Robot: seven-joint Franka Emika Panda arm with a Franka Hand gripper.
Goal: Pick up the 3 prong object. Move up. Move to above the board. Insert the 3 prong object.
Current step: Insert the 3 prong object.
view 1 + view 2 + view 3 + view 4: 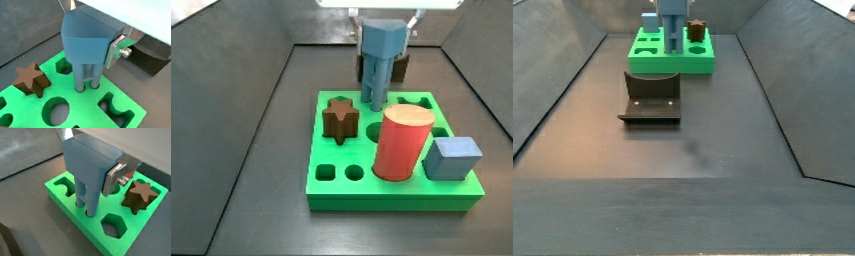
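Note:
My gripper [385, 28] is shut on the 3 prong object [380, 62], a steel-blue piece with a blocky top and narrow prongs. It stands upright over the green board [392, 188], near its far edge. In both wrist views the object [85, 37] [88, 163] fills the middle. Its prong tips reach down into small round holes in the board [100, 115] [100, 235]. One silver finger [117, 48] [113, 178] presses its side; the other finger is hidden behind it. In a side view the object [672, 25] stands on the board [671, 62] at the far end.
On the board stand a red cylinder [404, 143], a light-blue cube [454, 158] and a brown star piece [338, 118] [31, 80] [141, 195]. A dark brown block [401, 68] shows behind the object. The fixture [651, 97] stands on the floor in front of the board. Grey walls ring the floor.

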